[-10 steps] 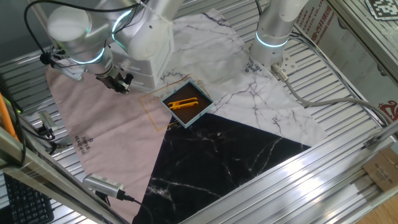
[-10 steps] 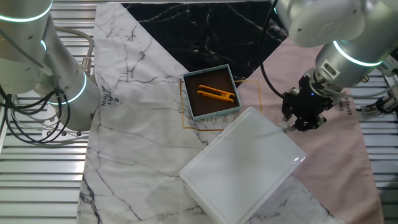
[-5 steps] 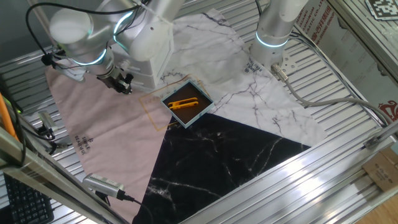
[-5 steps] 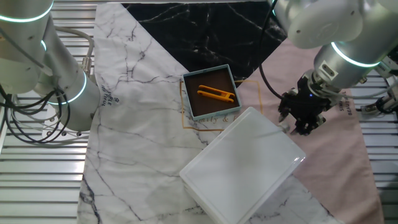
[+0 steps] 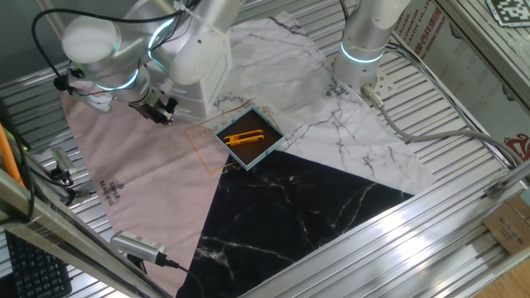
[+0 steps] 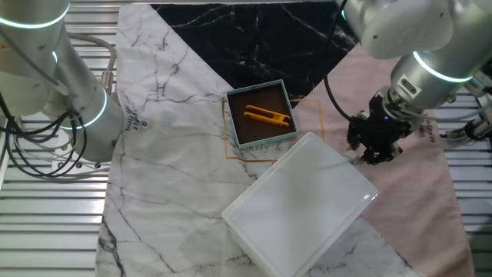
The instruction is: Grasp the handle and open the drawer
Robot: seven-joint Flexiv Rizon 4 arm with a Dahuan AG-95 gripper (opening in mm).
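Note:
The white cabinet (image 5: 201, 62) (image 6: 300, 204) stands on the cloth at the table's far left in one fixed view. The drawer (image 5: 190, 101) shows as its flat white front, flush with the cabinet. My gripper (image 5: 161, 109) (image 6: 374, 151) hangs right at that front, black fingers pointing at it. The handle is hidden behind the fingers in only one of the views. Whether the jaws are closed around it cannot be made out.
A blue-edged tray (image 5: 267, 150) (image 6: 231, 123) holding an orange tool (image 5: 244, 137) (image 6: 267, 117) lies beside the cabinet. A second arm (image 5: 368, 37) (image 6: 54, 77) stands at the table's other side. Pink, marbled white and black cloths cover the table; cables and a handheld device (image 5: 137, 245) lie at the near edge.
My gripper has only shifted slightly at the drawer front, a little toward the cabinet and back. The cabinet and drawer have not moved.

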